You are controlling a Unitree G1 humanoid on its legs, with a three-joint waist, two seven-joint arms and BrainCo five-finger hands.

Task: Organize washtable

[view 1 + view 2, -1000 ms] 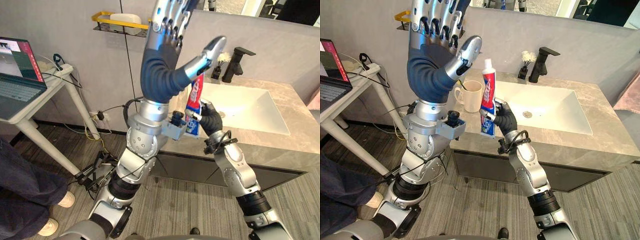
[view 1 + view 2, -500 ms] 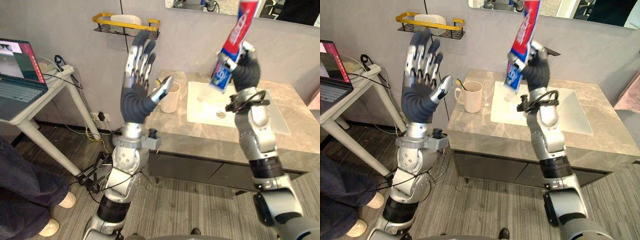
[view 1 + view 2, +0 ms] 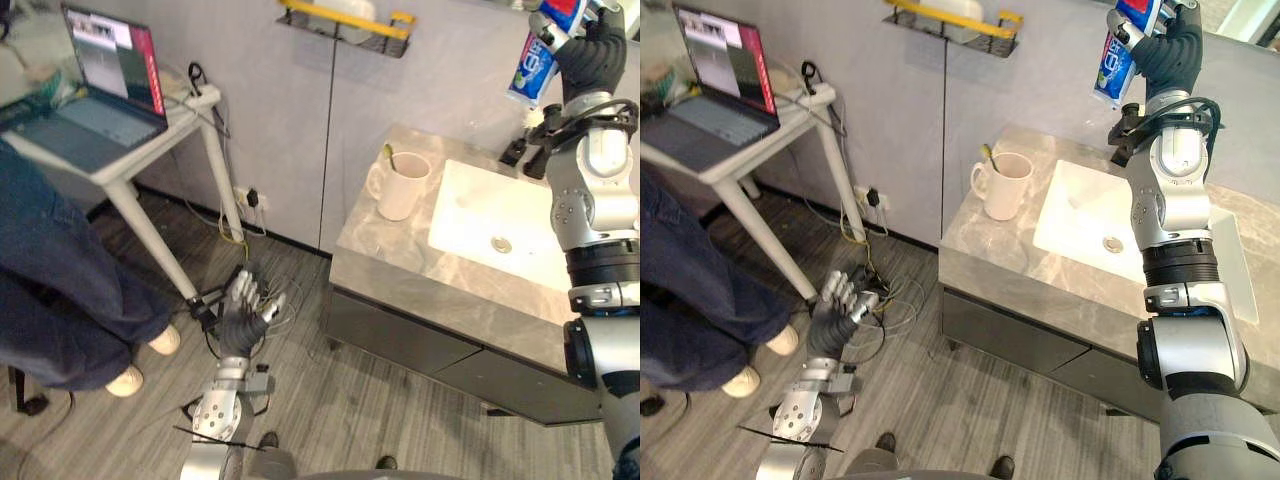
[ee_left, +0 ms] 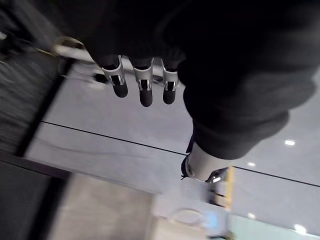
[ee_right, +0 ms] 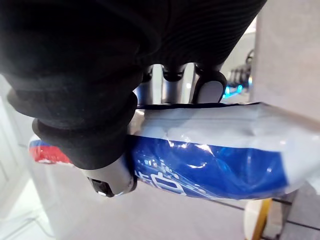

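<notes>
Blue-and-red toothpaste tube (image 3: pixel 528 70) rides high in the eye views, the right hand (image 3: pixel 590 55) curled round it and lifted well above the mug (image 3: pixel 404 186) below, while the left hand (image 3: pixel 243 312) has dropped low, relaxed and empty. The left wrist view shows its fingers (image 4: pixel 145 90) straight, holding nothing. In the right wrist view the thumb (image 5: pixel 110 175) and fingers wrap the tube, so stowing it seemingly remains.

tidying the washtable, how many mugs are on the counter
1. The mug stands on the counter, left of the sink. Part of the counter is hidden, so more could be there.
</notes>
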